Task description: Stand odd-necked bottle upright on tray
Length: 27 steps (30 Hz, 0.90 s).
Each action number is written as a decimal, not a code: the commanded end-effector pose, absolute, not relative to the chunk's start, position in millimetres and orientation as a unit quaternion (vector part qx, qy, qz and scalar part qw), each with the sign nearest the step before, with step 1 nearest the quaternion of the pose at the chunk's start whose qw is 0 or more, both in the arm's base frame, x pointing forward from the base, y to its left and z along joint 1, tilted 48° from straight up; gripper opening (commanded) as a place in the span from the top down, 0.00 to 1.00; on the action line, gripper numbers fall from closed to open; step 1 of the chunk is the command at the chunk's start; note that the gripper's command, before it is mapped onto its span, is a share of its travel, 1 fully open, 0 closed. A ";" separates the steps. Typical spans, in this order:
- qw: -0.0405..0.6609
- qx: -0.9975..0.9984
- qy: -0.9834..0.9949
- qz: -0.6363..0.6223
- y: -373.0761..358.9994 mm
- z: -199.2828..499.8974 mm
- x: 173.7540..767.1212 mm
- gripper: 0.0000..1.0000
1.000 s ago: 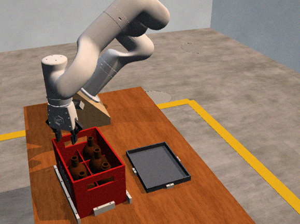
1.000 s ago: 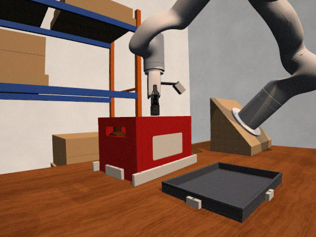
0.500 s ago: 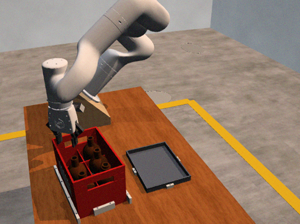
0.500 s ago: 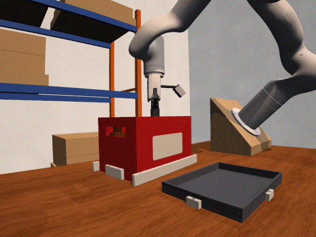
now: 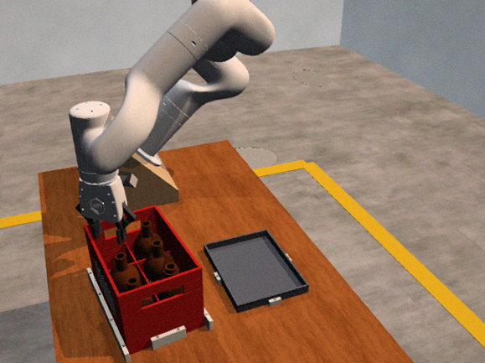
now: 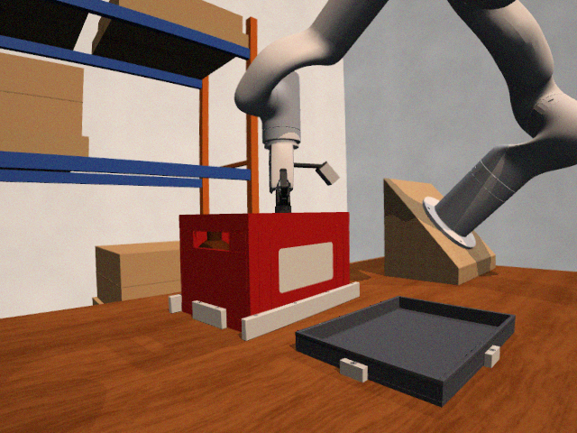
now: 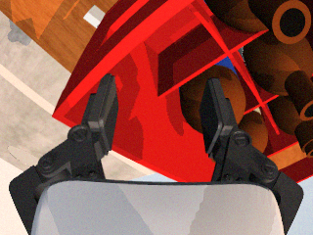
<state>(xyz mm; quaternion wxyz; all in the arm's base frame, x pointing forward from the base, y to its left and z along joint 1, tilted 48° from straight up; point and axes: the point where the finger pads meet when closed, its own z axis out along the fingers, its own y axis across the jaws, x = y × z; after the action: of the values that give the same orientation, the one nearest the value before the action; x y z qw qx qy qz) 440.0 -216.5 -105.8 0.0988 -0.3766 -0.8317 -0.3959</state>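
Bottles [image 5: 124, 271] [image 7: 281, 64] visible from above, exterior mostly hidden

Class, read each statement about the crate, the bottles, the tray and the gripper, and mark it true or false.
1. The crate is red. True.
2. A bottle stands on the tray. False: the tray holds no bottle.
3. The gripper is shut on a bottle neck. False: it is open, with nothing between its fingers.
4. Brown bottles are inside the crate. True.
5. The tray lies inside the crate. False: it lies on the table, beside the crate.
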 end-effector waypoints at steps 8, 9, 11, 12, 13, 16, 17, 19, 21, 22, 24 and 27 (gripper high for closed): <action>0.098 -0.377 -0.832 -0.396 -211.3 -111.1 441.7 0.35; 0.098 -0.377 -0.832 -0.396 -211.3 -111.1 441.7 0.35; 0.098 -0.377 -0.832 -0.396 -211.0 -111.3 441.7 0.35; 0.098 -0.377 -0.832 -0.396 -210.8 -111.5 441.8 0.35; 0.098 -0.377 -0.832 -0.396 -210.6 -111.7 441.8 0.35; 0.098 -0.377 -0.832 -0.396 -210.3 -112.0 441.9 0.35; 0.098 -0.377 -0.832 -0.396 -210.3 -112.0 441.9 0.35; 0.098 -0.377 -0.832 -0.396 -210.2 -112.0 441.9 0.35; 0.098 -0.377 -0.832 -0.396 -210.2 -112.0 441.9 0.35; 0.098 -0.377 -0.832 -0.396 -210.2 -112.0 441.9 0.35; 0.098 -0.377 -0.832 -0.396 -210.2 -112.0 441.9 0.35; 0.098 -0.377 -0.832 -0.396 -210.2 -112.0 441.9 0.35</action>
<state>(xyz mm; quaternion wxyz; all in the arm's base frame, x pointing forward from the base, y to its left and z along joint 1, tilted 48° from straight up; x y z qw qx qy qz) 441.3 -209.2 -112.5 0.0987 -0.3766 -0.8317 -0.3959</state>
